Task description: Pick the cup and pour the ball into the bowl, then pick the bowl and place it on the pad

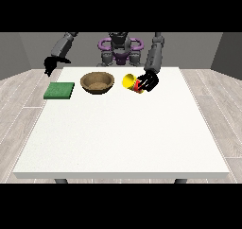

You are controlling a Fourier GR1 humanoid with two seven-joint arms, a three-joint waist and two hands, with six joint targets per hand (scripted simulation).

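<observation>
Front view: hand at the view's right point(149, 81) has fingers clamped on the tipped yellow cup point(128, 80), beside the bowl point(98, 82). Other hand point(50, 64): empty, near the green pad. Green pad point(59, 90) lies on the desk point(123, 138).

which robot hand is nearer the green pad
Right, the robot hand at the view's left. It hangs just behind the green pad, by the table's far corner. The robot hand at the view's right is beyond the bowl, on the yellow cup.
</observation>
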